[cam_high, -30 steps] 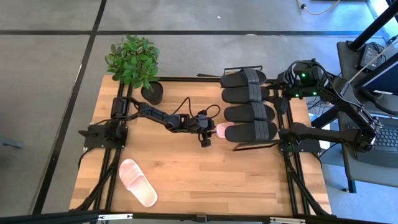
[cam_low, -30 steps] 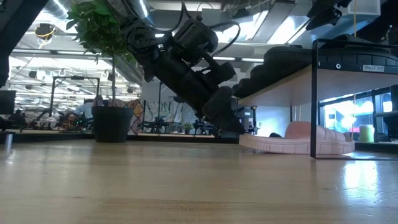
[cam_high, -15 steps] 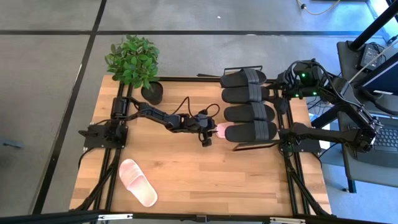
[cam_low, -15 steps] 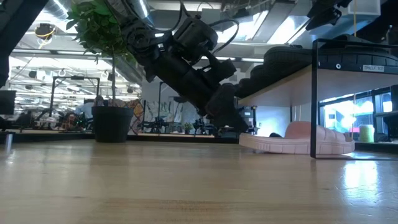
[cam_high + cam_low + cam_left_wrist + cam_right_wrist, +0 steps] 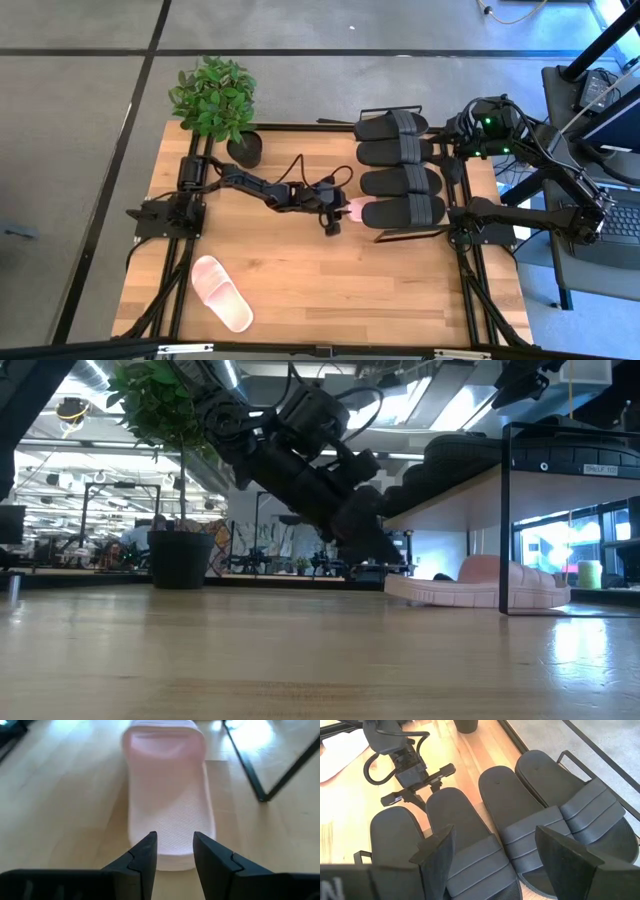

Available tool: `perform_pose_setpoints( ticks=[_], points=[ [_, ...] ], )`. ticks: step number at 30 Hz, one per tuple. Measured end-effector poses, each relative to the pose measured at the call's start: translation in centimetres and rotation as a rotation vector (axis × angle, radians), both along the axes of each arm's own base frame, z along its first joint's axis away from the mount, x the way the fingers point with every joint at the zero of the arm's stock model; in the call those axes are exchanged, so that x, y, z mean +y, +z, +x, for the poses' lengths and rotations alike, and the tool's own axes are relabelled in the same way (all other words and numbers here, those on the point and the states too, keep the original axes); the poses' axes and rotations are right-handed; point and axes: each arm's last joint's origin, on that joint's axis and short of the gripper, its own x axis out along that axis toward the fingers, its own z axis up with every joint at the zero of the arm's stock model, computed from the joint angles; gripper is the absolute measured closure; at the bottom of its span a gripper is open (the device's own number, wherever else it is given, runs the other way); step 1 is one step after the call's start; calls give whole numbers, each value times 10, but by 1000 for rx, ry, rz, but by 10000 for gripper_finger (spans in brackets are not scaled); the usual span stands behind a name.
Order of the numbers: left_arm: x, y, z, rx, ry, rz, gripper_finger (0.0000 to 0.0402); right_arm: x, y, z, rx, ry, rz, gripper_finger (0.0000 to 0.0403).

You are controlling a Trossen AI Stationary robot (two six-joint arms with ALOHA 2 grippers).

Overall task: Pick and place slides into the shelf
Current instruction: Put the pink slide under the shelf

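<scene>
Overall, we see a light wooden tabletop (image 5: 330,290) framed in black rails, with both dark arms over it. At its right side stands the small shelf with a pale board top and thin black metal frame (image 5: 508,510). Four matte black wide-strap slides (image 5: 400,168) lie side by side on the shelf's top board; the right wrist view shows them lined up in a row (image 5: 520,820).

One pale pink slide (image 5: 167,800) lies flat on the tabletop under the shelf, its heel end projecting toward the table's centre (image 5: 357,209). In the low view it rests on the wood beneath the board (image 5: 480,588). The second pale pink slide (image 5: 221,292) lies well apart, near the front left of the table.

A green potted plant in a dark pot (image 5: 215,105) stands at the rear left corner.

The left gripper (image 5: 332,215) reaches low toward the projecting heel; its fingers (image 5: 145,857) stand slightly apart, just short of the heel edge, gripping nothing. The right gripper (image 5: 500,865) hangs above the black slides with its fingers wide apart.
</scene>
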Motion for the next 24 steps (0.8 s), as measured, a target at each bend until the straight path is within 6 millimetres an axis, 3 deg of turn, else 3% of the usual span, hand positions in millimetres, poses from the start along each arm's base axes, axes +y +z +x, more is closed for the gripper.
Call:
perform_pose_setpoints(
  ticks=[4, 13, 18, 24],
  points=[
    [-1, 6, 4, -21, -59, -37, 284, 0, 0, 0, 1, 2, -2, 128],
    [4, 42, 27, -77, -114, 87, 284, 0, 0, 0, 2, 5, -6, 128],
    [12, 36, 29, -65, -84, 56, 284, 0, 0, 0, 2, 5, -5, 128],
    [10, 9, 35, -44, -83, 33, 284, 0, 0, 0, 8, 16, -19, 128]
  ],
)
